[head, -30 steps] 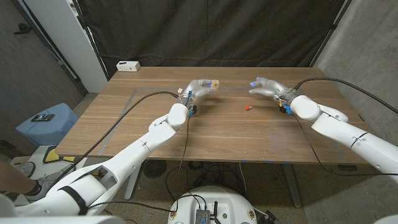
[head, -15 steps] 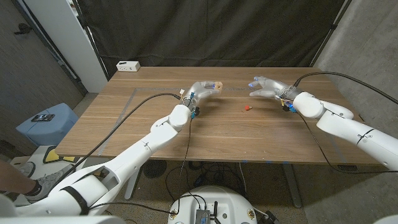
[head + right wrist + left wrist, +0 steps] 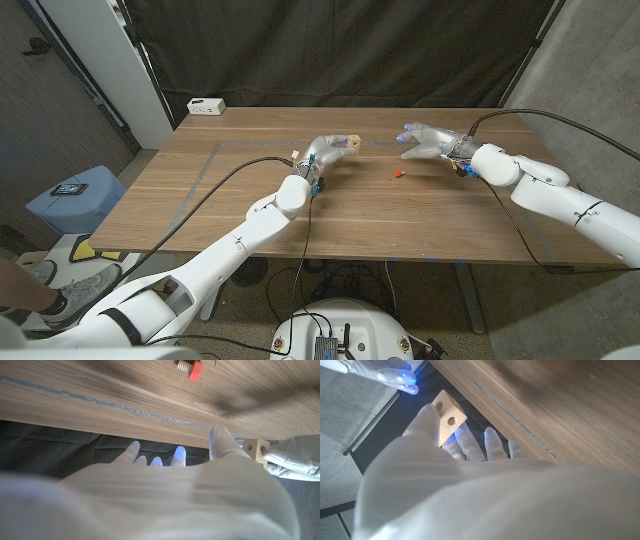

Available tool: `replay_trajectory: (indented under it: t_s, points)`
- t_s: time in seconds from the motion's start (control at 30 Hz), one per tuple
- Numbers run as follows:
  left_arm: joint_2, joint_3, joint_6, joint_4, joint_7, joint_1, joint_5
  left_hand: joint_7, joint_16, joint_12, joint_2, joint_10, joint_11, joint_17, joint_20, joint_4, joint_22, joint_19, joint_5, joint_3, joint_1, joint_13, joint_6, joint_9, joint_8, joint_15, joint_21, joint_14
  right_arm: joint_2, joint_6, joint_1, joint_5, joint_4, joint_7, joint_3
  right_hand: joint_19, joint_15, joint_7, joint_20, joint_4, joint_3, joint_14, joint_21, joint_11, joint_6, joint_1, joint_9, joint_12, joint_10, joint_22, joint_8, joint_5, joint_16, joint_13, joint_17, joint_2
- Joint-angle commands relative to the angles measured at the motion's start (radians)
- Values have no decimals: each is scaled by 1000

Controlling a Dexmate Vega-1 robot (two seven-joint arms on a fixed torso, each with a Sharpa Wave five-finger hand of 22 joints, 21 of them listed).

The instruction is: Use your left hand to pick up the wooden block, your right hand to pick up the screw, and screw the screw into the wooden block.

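The small wooden block (image 3: pixel 346 143) with round holes is off the table, gripped between the thumb and fingers of my left hand (image 3: pixel 328 152) at the table's middle back. In the left wrist view the block (image 3: pixel 448 422) shows two holes above my left hand (image 3: pixel 470 485). The red-headed screw (image 3: pixel 398 172) lies on the wood between the two hands. My right hand (image 3: pixel 426 140) hovers open just behind and to the right of it, fingers spread and holding nothing. In the right wrist view the screw (image 3: pixel 188 366) lies beyond my right hand (image 3: pixel 165 485), and the block (image 3: pixel 256 450) sits in the left hand.
A white box (image 3: pixel 206 105) sits at the table's back left corner. A faint tape line (image 3: pixel 205 165) runs across the left part of the wooden table (image 3: pixel 250 205). A blue stool (image 3: pixel 75 195) and a person's shoe (image 3: pixel 60 293) are on the floor at left.
My left arm has shifted slightly right, still holding the block. My right hand has edged a little toward the middle, staying open. The screw has not moved.
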Motion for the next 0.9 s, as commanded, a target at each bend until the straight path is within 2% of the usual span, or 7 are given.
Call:
replay_trajectory:
  t_s: [0.03, 0.23, 0.67, 0.9]
  points:
    - [-15, -1, 21, -32, 38, 32, -2, -2, 0, -4, 11, -3, 2, 1, -5, 0, 3, 1, -2, -6, -3, 2, 1, 5, -5, -99, -2, -2, 5, 42, 40, -88, 24, 35, -22, 8, 2, 0, 3, 3, 6, 6, 4, -6, -8, 14, 5, -2, -6, 3, -3, -1, 0, 5, 0, -4]
    - [-24, -6, 13, -45, 57, 53, -13, -2, 1, -5, 13, -4, 2, 2, -8, 1, 3, 2, -2, -8, -4, 3, 1, 5, -5, -99, -1, -1, 9, 50, 50, -121, 29, 42, -29, 15, 2, 0, 2, 4, 7, 10, 5, -7, -10, 24, 6, -2, -7, 3, -4, 0, 1, 5, 1, -8]
    - [27, -9, 73, -147, 77, 112, 11, -2, 1, -9, 17, -4, 1, 2, -10, 1, 3, 3, -3, -10, -5, 6, 2, 5, -7, -100, 0, -2, 28, 47, 91, -210, 24, 98, -64, 17, 16, 0, 6, 8, 8, 13, 3, 8, -11, 43, 8, -5, -20, 4, -7, 2, 0, 5, 1, -17]
    - [48, -5, 77, -168, 74, 121, 32, -2, 1, -10, 18, -4, 2, 3, -10, 1, 3, 2, -3, -11, -5, 6, 4, 5, -7, -101, 0, -1, 35, 45, 102, -227, 17, 132, -74, 17, 28, 0, 10, 10, 8, 11, 2, 20, -10, 51, 9, -6, -28, 4, -8, 2, -2, 5, 2, -20]
